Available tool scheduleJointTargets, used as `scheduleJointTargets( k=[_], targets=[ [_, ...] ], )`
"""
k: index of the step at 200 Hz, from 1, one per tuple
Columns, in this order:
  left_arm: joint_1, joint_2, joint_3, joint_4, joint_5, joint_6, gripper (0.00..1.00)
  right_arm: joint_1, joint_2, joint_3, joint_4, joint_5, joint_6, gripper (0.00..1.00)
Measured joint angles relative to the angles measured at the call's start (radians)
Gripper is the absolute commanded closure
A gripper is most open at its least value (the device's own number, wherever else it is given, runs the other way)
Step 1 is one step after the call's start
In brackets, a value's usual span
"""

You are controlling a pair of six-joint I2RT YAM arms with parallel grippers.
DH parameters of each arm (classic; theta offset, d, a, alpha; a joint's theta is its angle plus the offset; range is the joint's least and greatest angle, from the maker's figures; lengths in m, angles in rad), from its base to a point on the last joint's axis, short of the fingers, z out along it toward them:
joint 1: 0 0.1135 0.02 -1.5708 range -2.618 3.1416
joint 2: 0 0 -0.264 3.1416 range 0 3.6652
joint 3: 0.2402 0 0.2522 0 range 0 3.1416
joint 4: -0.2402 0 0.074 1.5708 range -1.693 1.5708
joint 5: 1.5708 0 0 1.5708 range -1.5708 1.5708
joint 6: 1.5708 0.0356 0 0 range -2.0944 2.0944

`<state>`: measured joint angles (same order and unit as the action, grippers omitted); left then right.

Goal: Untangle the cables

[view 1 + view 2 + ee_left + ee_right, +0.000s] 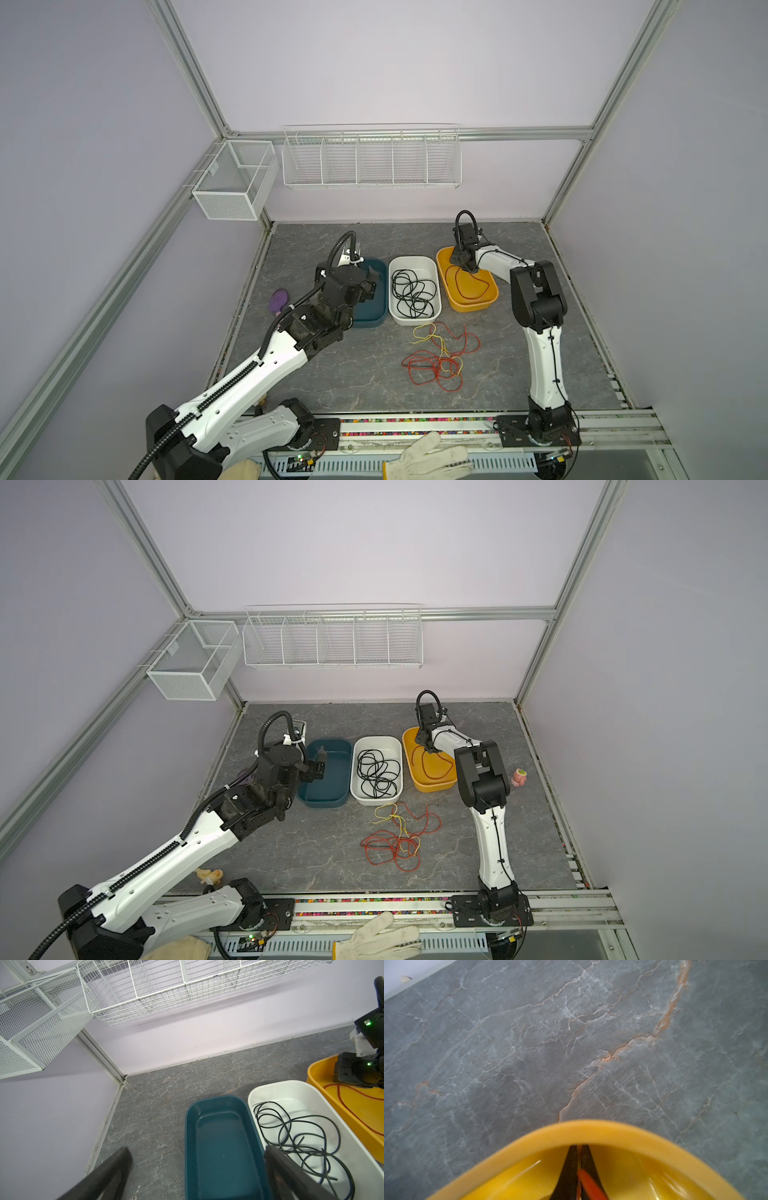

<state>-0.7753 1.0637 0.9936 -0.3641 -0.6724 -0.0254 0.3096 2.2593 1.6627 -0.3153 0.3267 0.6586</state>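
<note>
A tangle of red and pale yellow cables (pixel 439 354) (pixel 398 833) lies on the grey table in front of three bins. A black cable (pixel 414 291) (pixel 301 1138) is coiled in the white bin (pixel 413 259). A red cable (pixel 468 286) (pixel 588 1182) loops inside the yellow bin (pixel 478 306) (pixel 587 1128). My right gripper (pixel 469 268) (pixel 577 1148) reaches into that bin's far end and is shut on the red cable. My left gripper (pixel 372 284) (pixel 197 1152) hovers open over the empty blue bin (pixel 372 316) (pixel 220 1136), holding nothing.
Two white wire baskets (pixel 372 160) (pixel 235 178) hang, one on the back wall and one on the left wall. A purple object (pixel 279 300) lies left of the blue bin, a pink toy (pixel 518 777) right of the right arm. An empty glove (pixel 428 457) rests at the front rail.
</note>
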Motion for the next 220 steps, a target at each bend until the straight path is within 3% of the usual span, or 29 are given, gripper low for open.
scheduleJointTargets(
  k=[102,160,220],
  targets=[
    [0.0,-0.013,0.0,0.001,-0.001,0.012,0.01,0.021,-0.212,-0.177,0.04,-0.132,0.042,0.93],
    [0.0,-0.013,-0.002,0.0,-0.001,0.019,0.01,0.032,-0.217,-0.213,0.019,-0.211,0.056,0.94],
    [0.0,-0.013,-0.003,0.0,0.0,0.019,0.01,0.042,-0.217,-0.228,-0.052,-0.25,0.051,0.86]
  ],
)
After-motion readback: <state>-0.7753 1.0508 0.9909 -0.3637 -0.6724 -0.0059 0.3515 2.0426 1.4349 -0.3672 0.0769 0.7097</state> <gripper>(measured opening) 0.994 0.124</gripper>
